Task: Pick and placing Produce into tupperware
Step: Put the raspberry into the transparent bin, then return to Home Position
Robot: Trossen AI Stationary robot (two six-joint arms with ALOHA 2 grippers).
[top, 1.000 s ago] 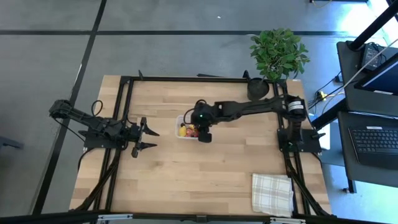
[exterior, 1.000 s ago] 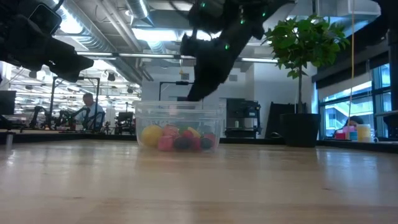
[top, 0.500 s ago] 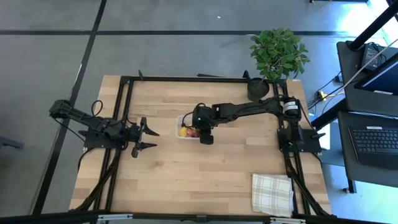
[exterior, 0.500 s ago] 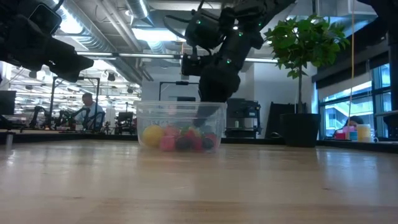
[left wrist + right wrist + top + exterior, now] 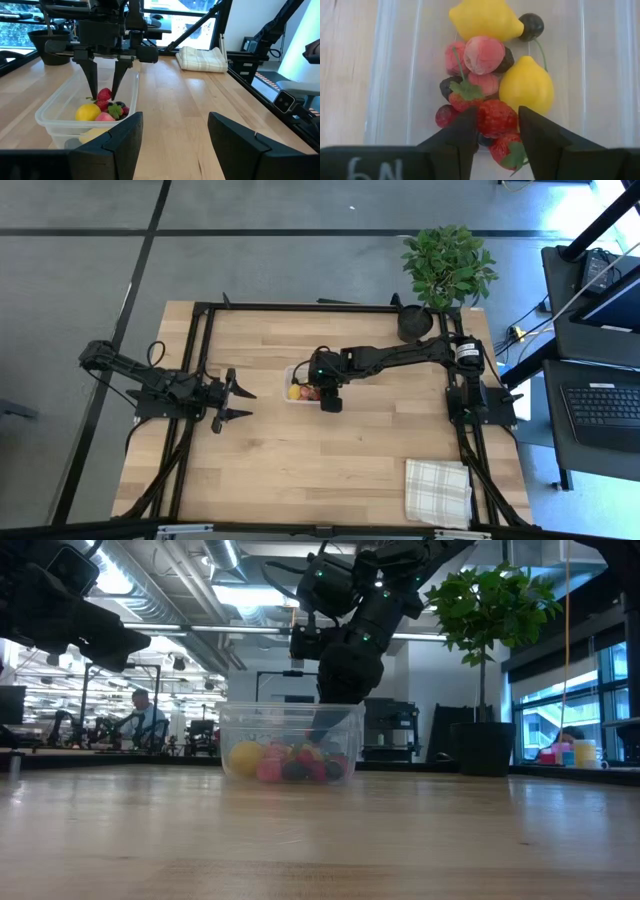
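the right hand [image 5: 104,80] hangs point-down inside the tupperware [image 5: 296,385], a clear tub near the middle of the wooden tabletop [image 5: 330,460]. its two dark fingers [image 5: 91,75] stand a little apart, their tips down among the produce [image 5: 492,80] at one end of the tub, a red strawberry [image 5: 496,117] lying between them. the fingers look to sit just beside the berry on either side, but whether they press on it i cannot tell. the produce lies in a heap on the tub's floor: two yellow lemon-shaped pieces [image 5: 526,85], three pinkish peach-like balls [image 5: 483,54], several red berries and a few dark ones, one dark berry [image 5: 531,26] touching the farther lemon. from the low view the same heap shows through the clear wall, yellow at one end and red and dark at the other, with the right arm coming down into the tub from above. the left hand [image 5: 232,401] waits over the tabletop well apart from the tub, on the left side, its fingers spread open and holding nothing. a potted plant [image 5: 445,270] stands at the far right corner and a checked cloth [image 5: 438,490] lies at the near right corner.
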